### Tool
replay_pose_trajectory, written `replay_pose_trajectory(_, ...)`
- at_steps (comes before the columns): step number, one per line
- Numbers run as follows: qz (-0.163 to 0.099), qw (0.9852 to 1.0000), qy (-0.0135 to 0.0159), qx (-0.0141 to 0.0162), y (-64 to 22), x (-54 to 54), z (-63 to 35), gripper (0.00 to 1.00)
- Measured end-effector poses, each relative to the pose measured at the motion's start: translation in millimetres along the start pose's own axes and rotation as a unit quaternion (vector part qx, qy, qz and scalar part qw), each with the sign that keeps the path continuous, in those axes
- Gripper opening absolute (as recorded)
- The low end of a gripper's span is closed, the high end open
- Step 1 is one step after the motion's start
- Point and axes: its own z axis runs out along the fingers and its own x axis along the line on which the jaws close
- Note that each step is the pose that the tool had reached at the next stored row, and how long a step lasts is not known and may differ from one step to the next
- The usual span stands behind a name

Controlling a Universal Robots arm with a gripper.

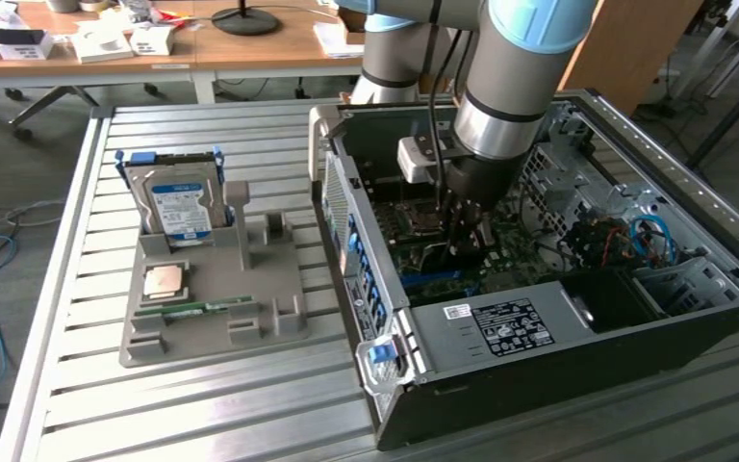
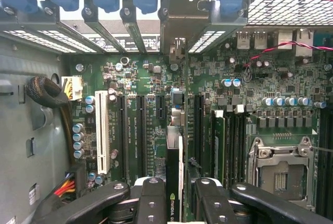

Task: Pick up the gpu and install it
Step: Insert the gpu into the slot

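The gpu (image 2: 174,161) shows edge-on in the wrist view as a thin card with a black and green edge. It runs from between my fingers (image 2: 151,198) toward its silver bracket (image 2: 179,23) at the case's rear slot openings. My gripper (image 2: 174,190) is shut on the card, low over the motherboard (image 2: 130,78), between two long black slots. I cannot tell whether the card is seated in a slot. In the exterior view my gripper (image 1: 464,231) reaches down into the open computer case (image 1: 575,327).
A grey fixture (image 1: 216,289) on the slatted table holds a silver hard drive (image 1: 180,207), a processor chip (image 1: 165,281) and a memory stick (image 1: 196,309). Inside the case are the processor socket (image 2: 281,174), installed memory (image 2: 219,146) and cables (image 1: 646,241).
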Motion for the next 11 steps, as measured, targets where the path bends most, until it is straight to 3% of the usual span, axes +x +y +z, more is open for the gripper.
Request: replay_pose_trajectory(11,0.000,1.0000,-0.0001,0.0000,2.3,0.0,0.2,0.26)
